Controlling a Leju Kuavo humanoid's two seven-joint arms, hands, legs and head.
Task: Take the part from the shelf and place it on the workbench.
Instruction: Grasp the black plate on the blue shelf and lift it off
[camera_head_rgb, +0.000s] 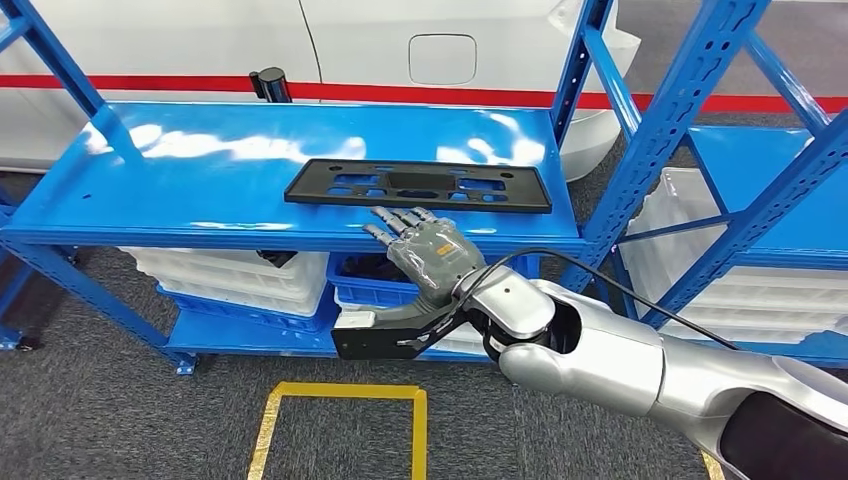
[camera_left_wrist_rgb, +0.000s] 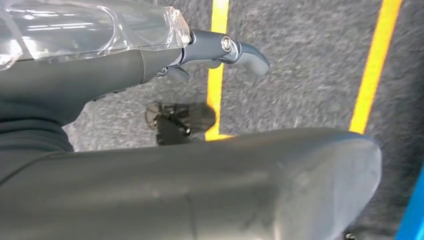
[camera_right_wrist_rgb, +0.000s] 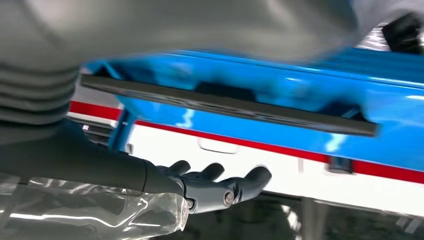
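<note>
**Q:** Where does your run stand at this moment?

**A:** Early. The part (camera_head_rgb: 418, 186), a flat black plate with cut-outs, lies flat on the blue shelf (camera_head_rgb: 180, 190), near its front edge. Nothing holds it. No worktop is visible in any view, so the placing step is wholly ahead of you.

**Q:** What is your right hand doing?

**A:** The right hand (camera_head_rgb: 425, 252) is at the shelf's front edge, just in front of the part, fingers (camera_head_rgb: 398, 220) stretched out and slightly apart, empty. From the head view the fingertips lie close to the part's near edge; whether they touch it I cannot tell. In the right wrist view the fingers (camera_right_wrist_rgb: 215, 182) appear apart from the part's edge (camera_right_wrist_rgb: 225, 106), which suggests no contact yet.

**Q:** And your left?

**A:** The left hand (camera_left_wrist_rgb: 200, 55) hangs over the grey floor (camera_left_wrist_rgb: 310, 75) with its yellow lines. The thumb shows large in front; beyond it show fingers, stretched out. It holds nothing visible.

**Q:** What is left?

**A:** Judgement: everything but the approach. You still need to get fingers under or over the thin plate, lift it off the shelf, carry it, and set it down. The plate's low profile may make the first grip the hard part.
</note>
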